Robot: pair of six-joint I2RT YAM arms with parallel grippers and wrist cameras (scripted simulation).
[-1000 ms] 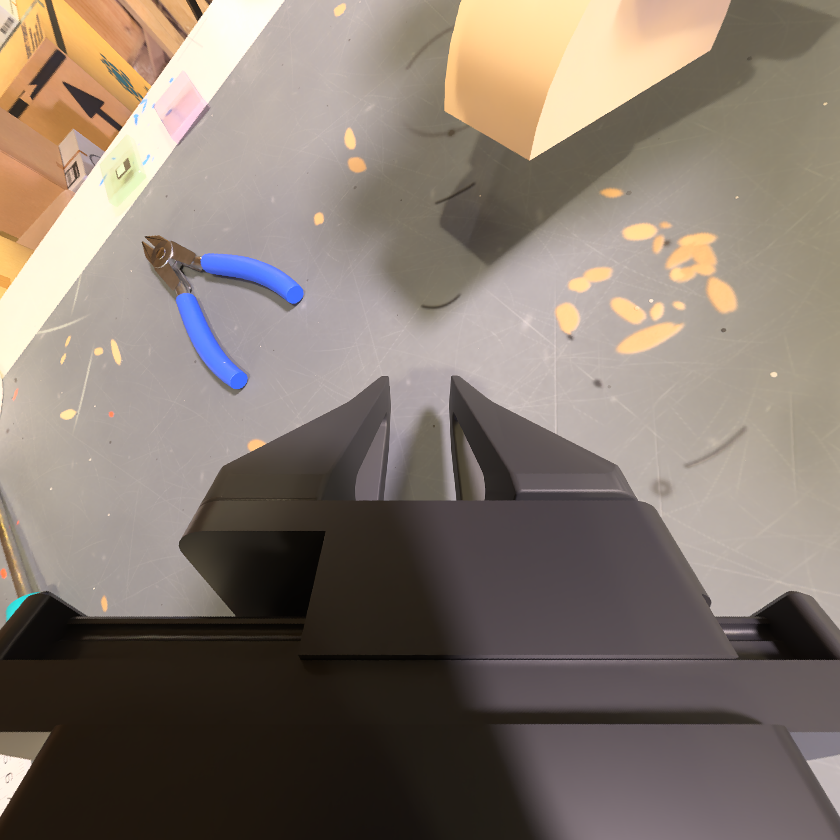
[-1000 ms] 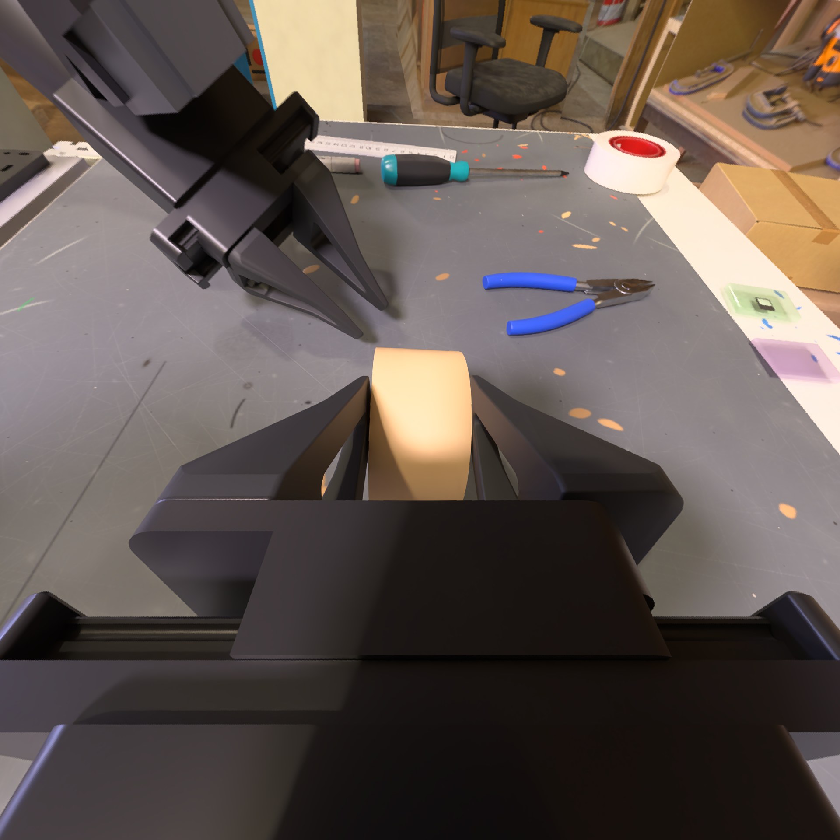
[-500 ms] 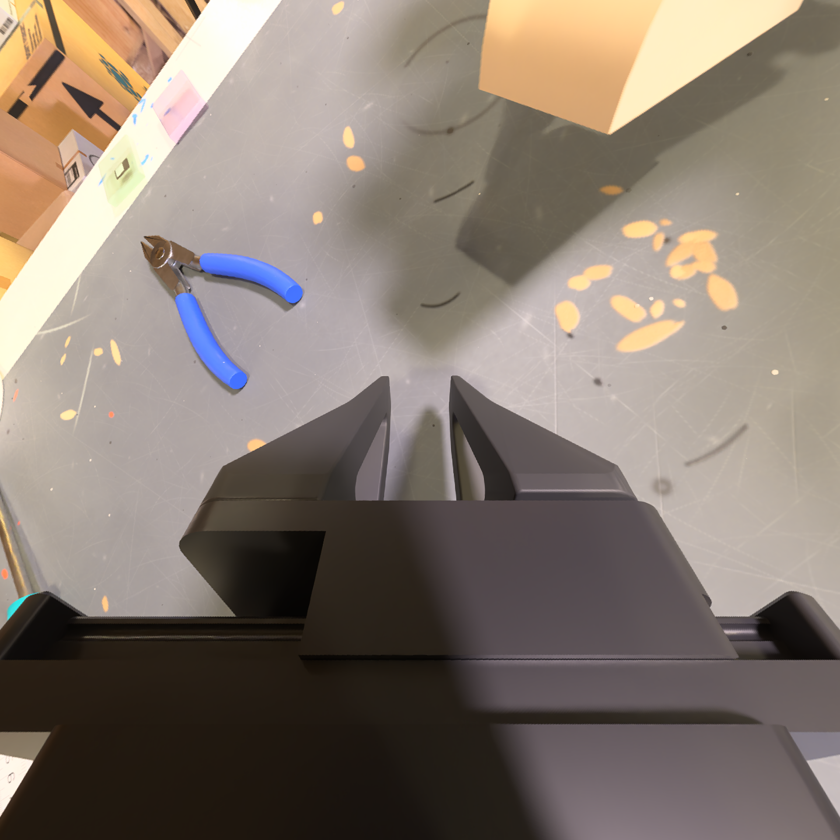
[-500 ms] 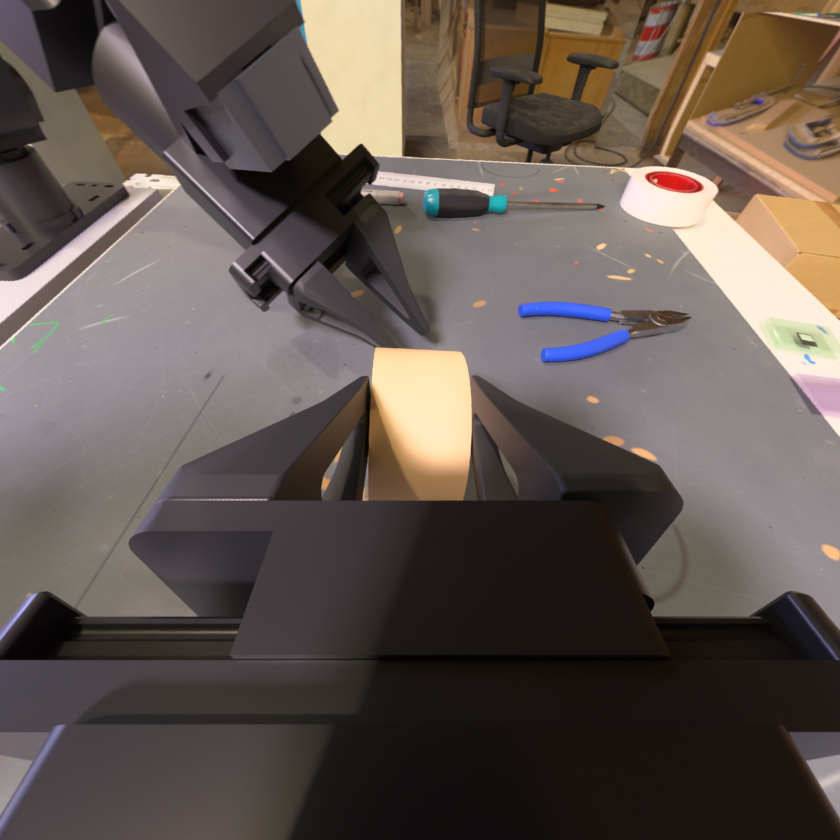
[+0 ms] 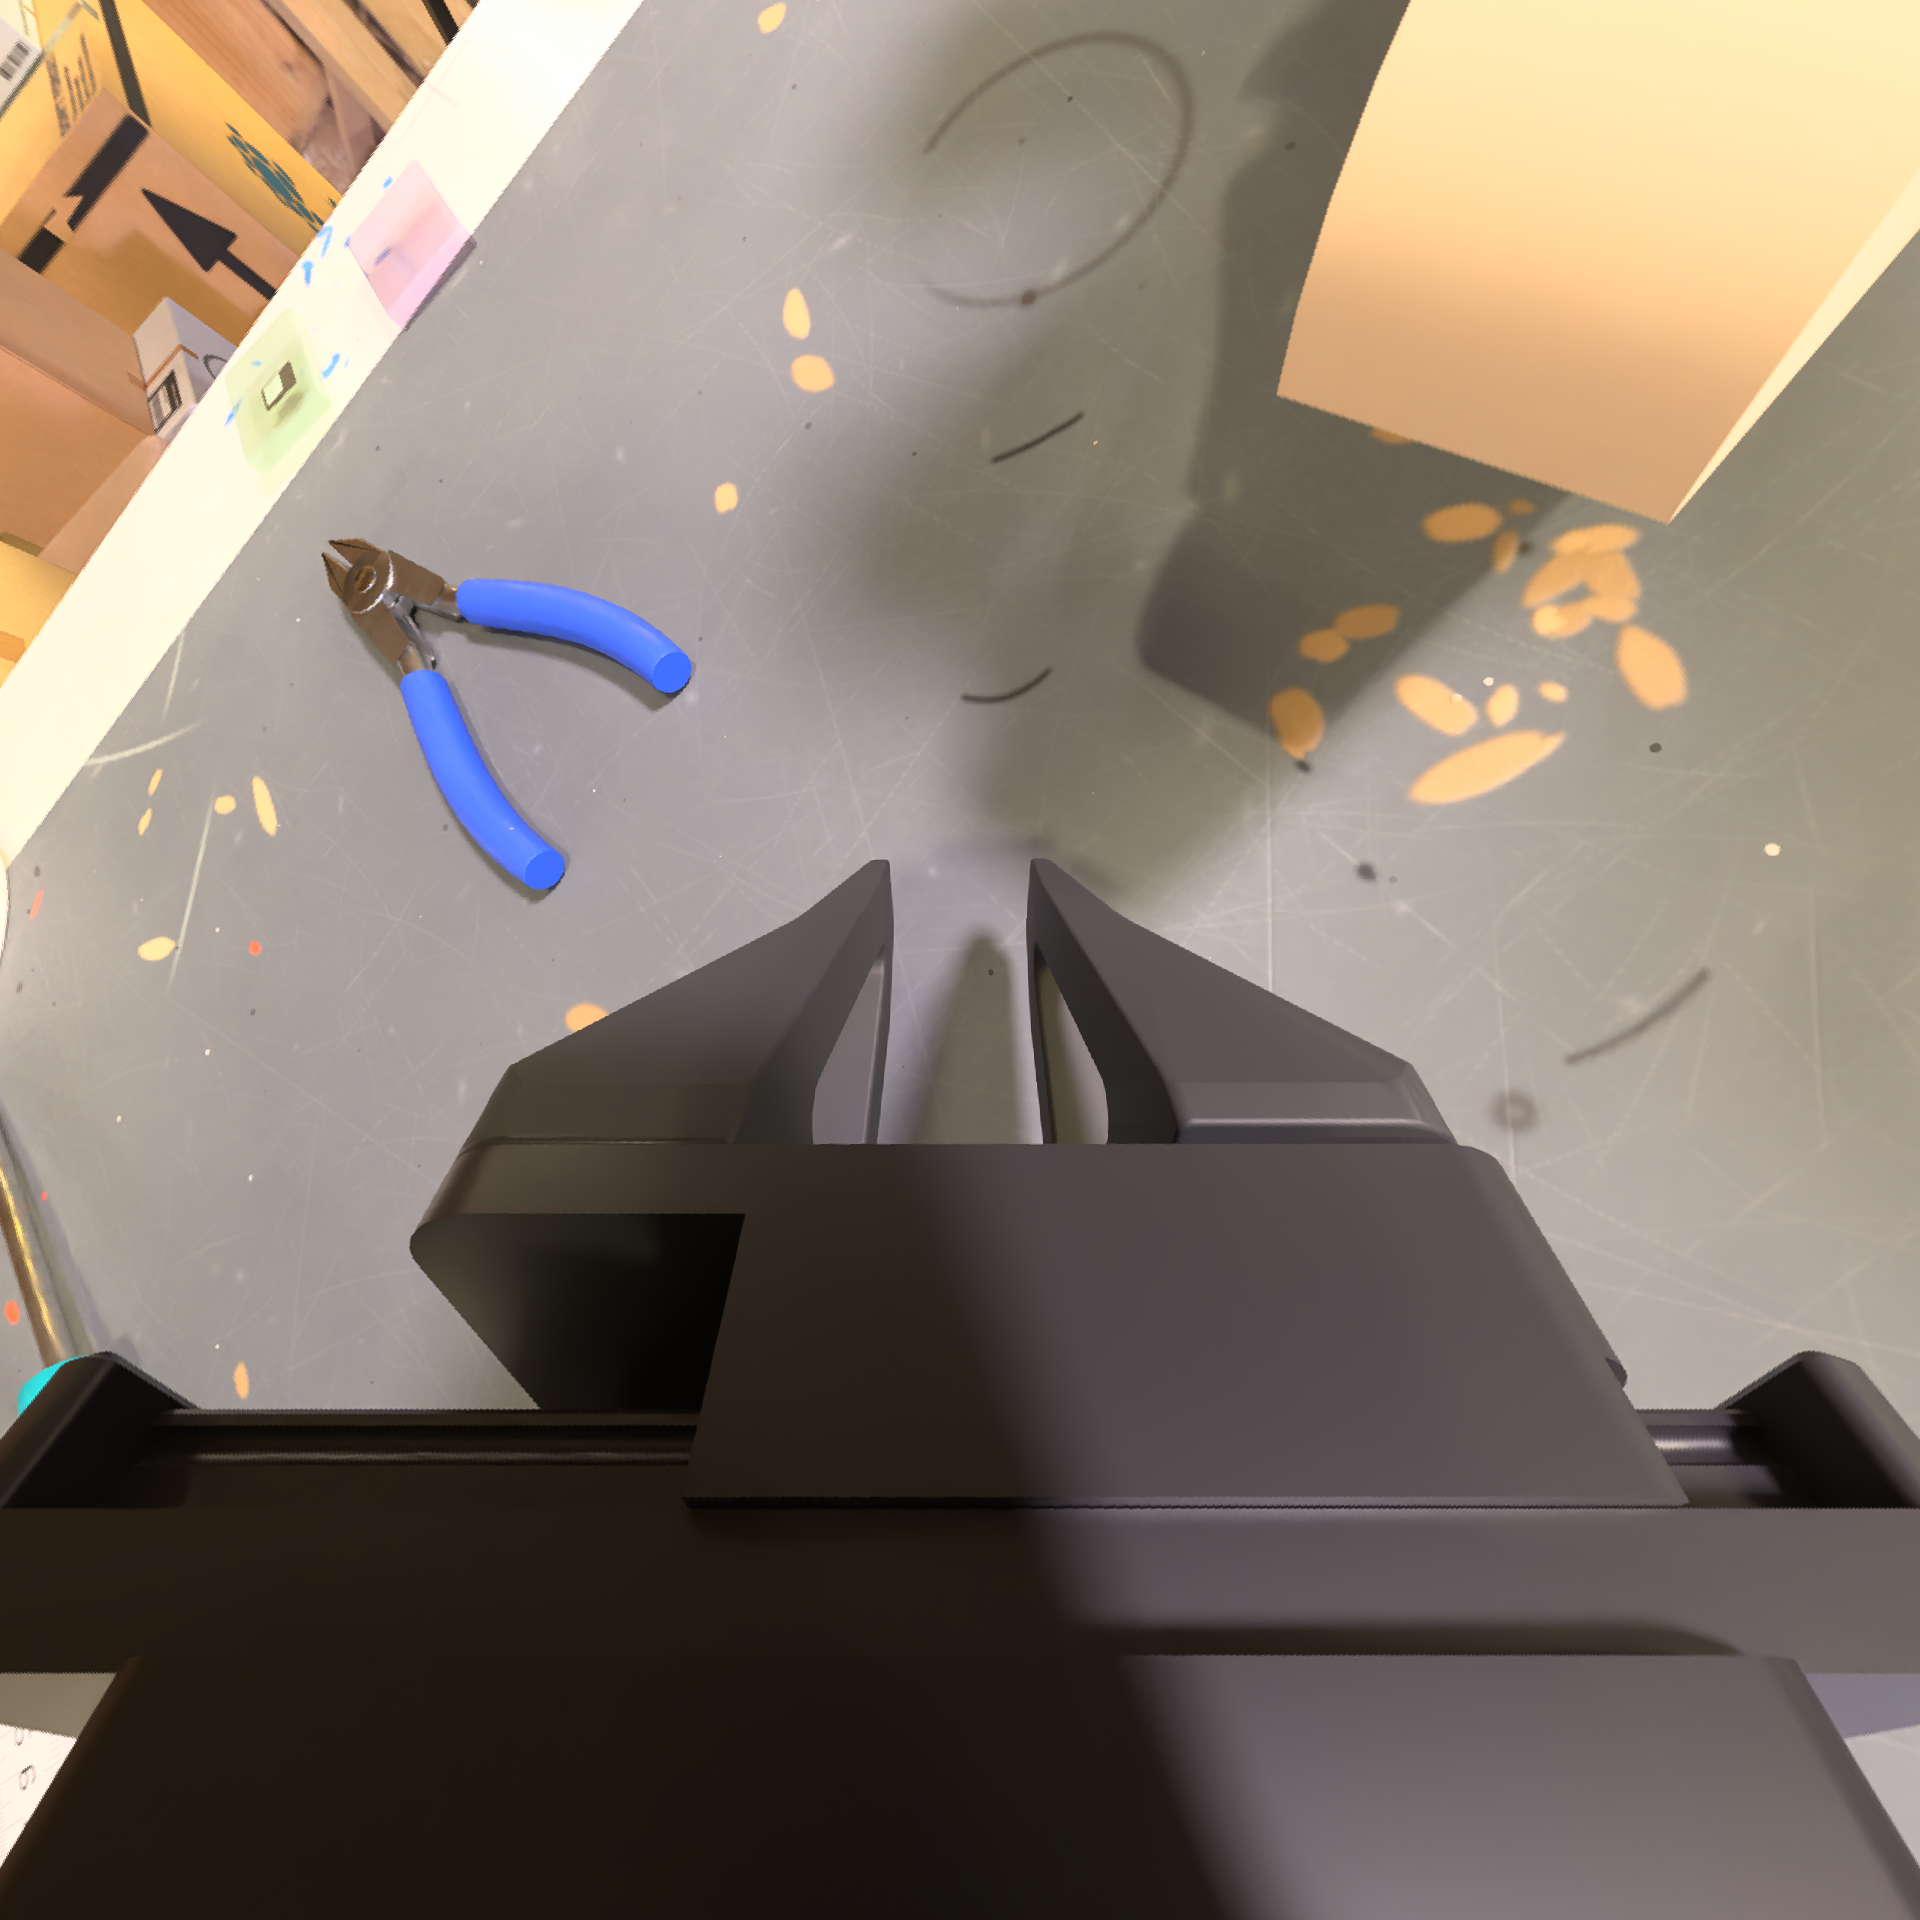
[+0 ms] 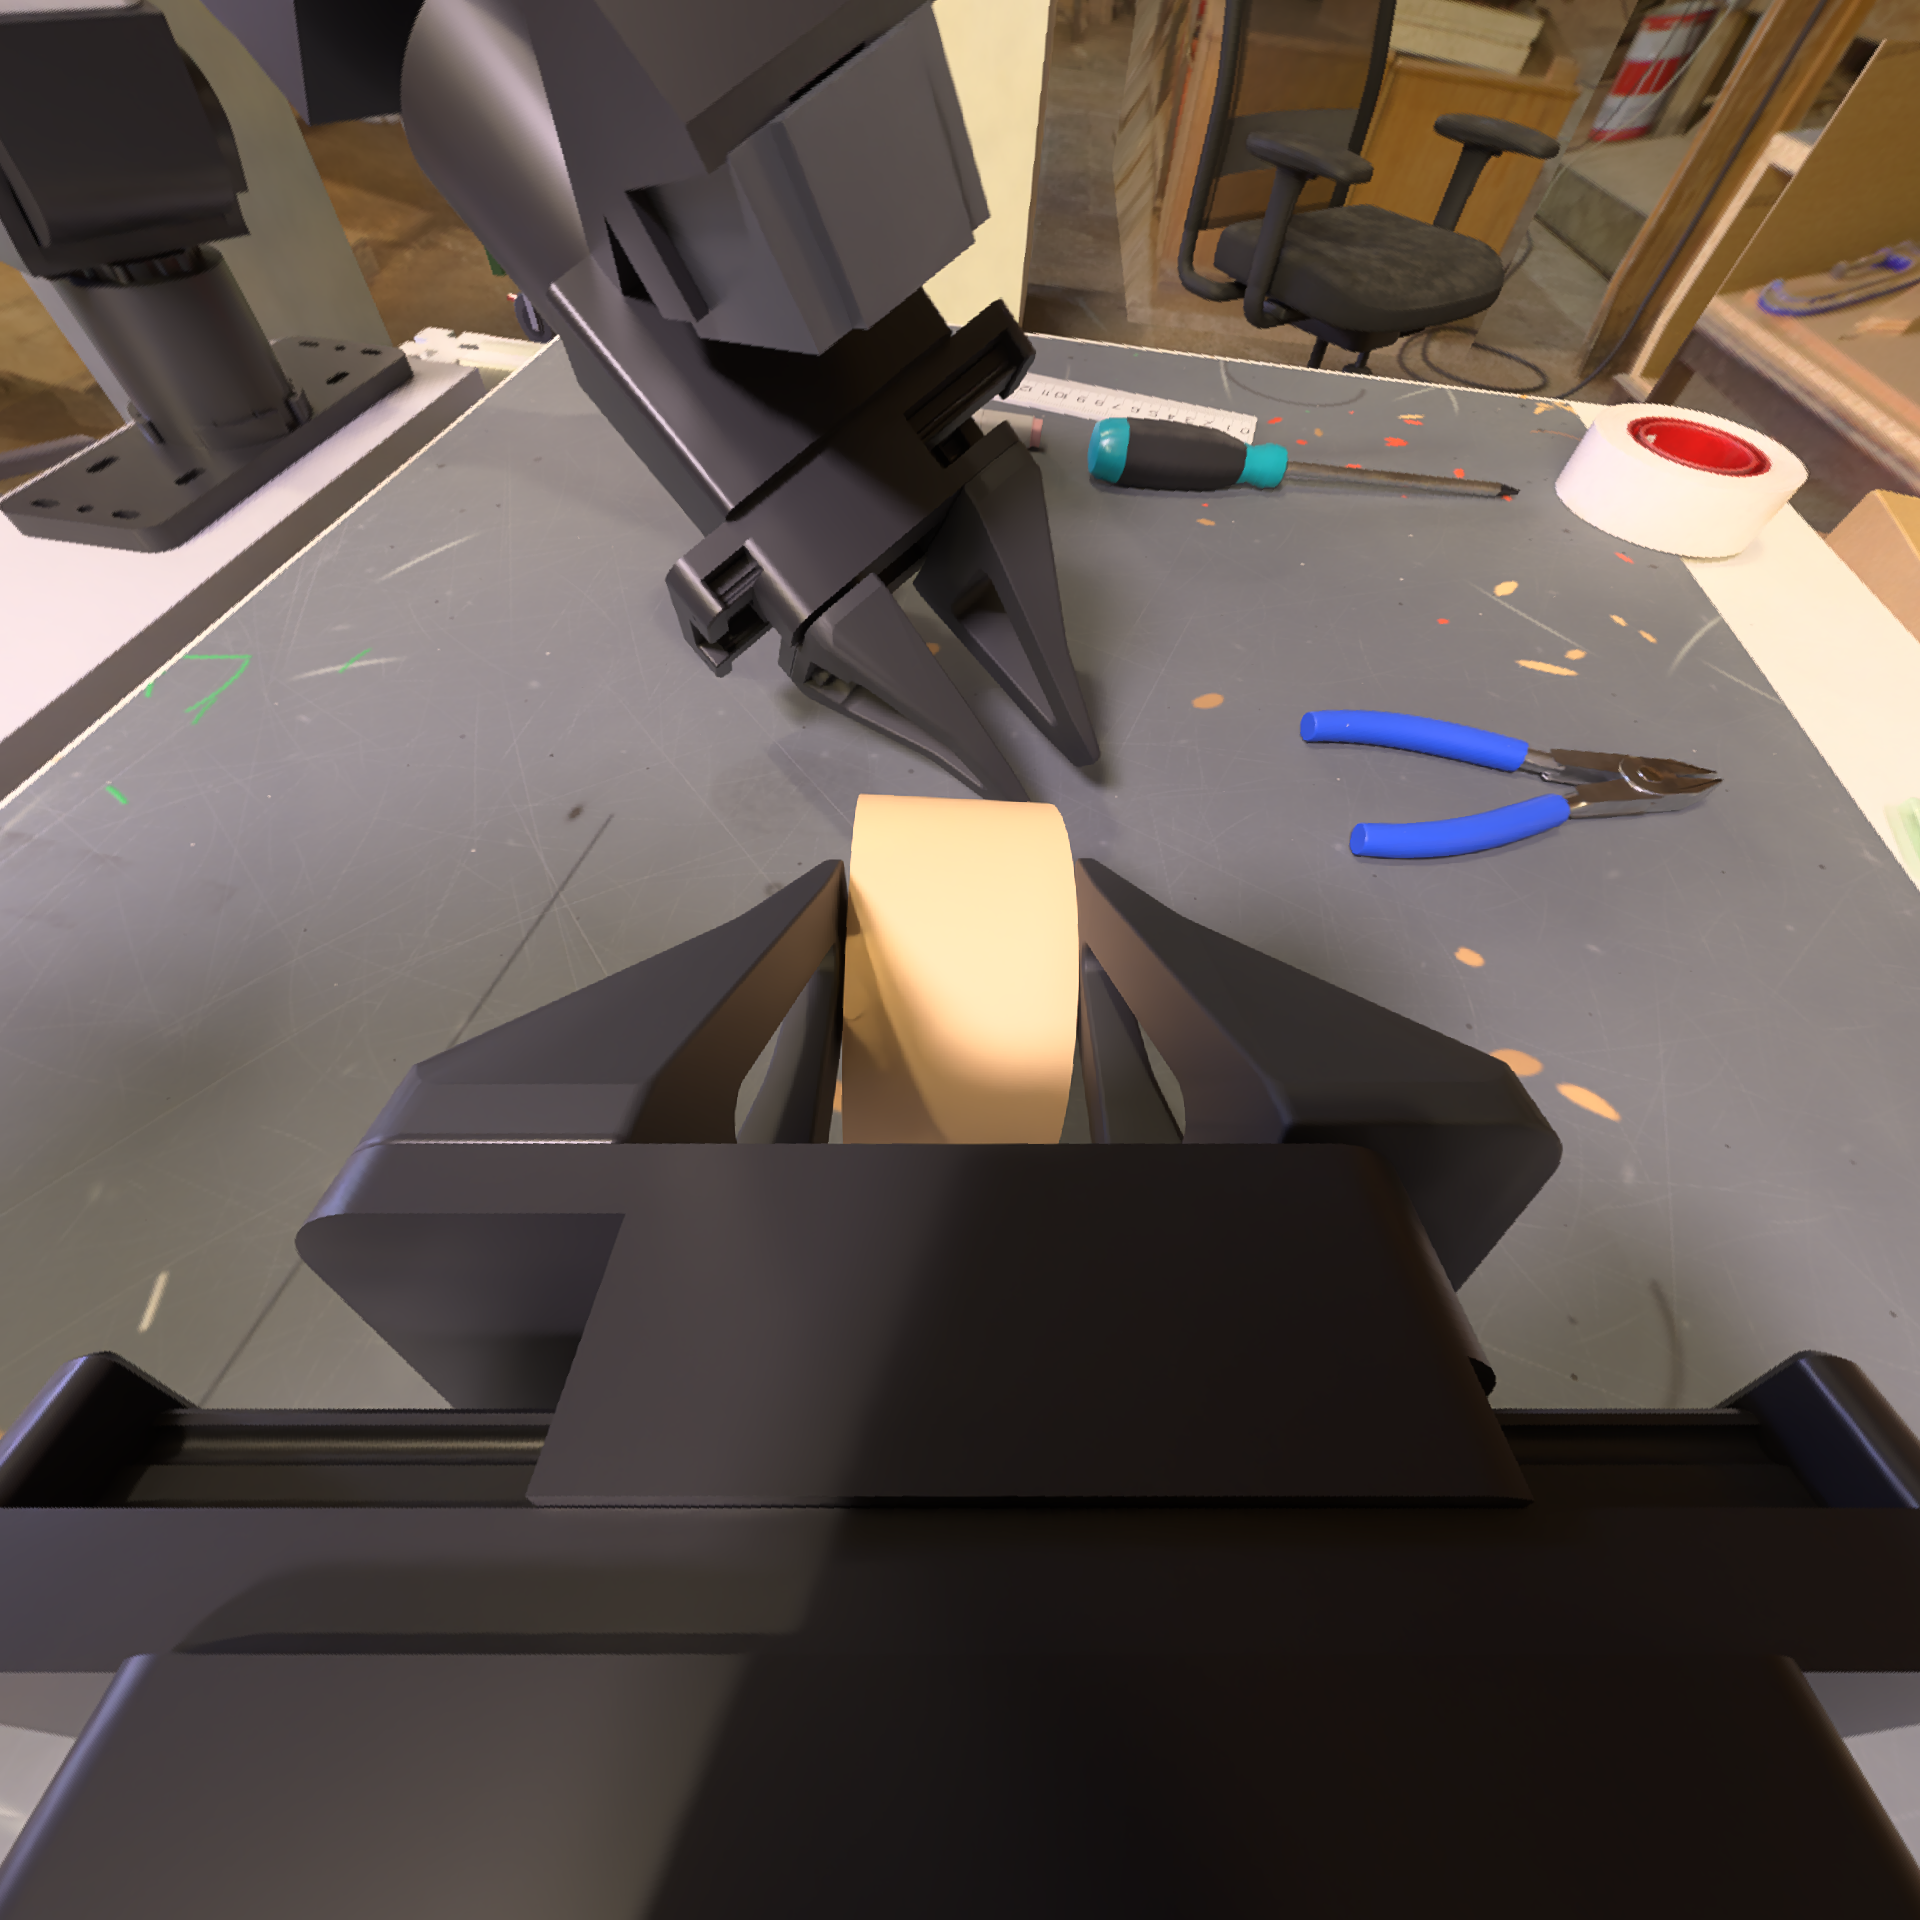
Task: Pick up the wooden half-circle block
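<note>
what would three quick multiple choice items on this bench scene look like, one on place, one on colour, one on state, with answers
1. Where is the wooden half-circle block?
A. between the right gripper's fingers
B. beside the tape roll
C. under the pliers

2. What colour are the handles of the pliers?
A. red
B. blue
C. green

3. What state is the left gripper in?
A. clamped on the screwdriver
B. holding the block
C. holding nothing, fingers slightly apart

Answers: 1 A, the right gripper has a finger pressed on each side of the block. 2 B, both grips are bright blue. 3 C, only bare table shows in the narrow gap.
</note>
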